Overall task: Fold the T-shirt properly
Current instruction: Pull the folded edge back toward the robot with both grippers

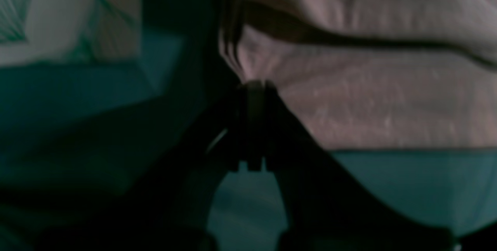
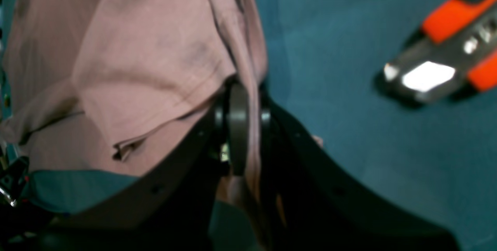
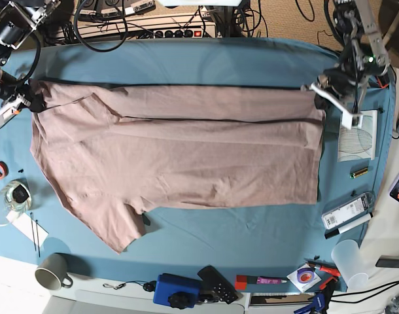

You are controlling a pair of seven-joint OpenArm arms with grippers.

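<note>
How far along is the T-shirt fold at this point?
Early. Done: the T-shirt lies spread sideways on the blue table cloth, its far edge turned over in a lengthwise fold. In hand: the left gripper and the right gripper are each shut on cloth at opposite ends. Left: the near sleeve sticks out, and no crosswise folds yet.

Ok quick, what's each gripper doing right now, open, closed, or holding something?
Left gripper: closed, pinching an edge of the large dusty pink cotton T-shirt.
Right gripper: closed, clamping a bunched fold of the same T-shirt.
</note>
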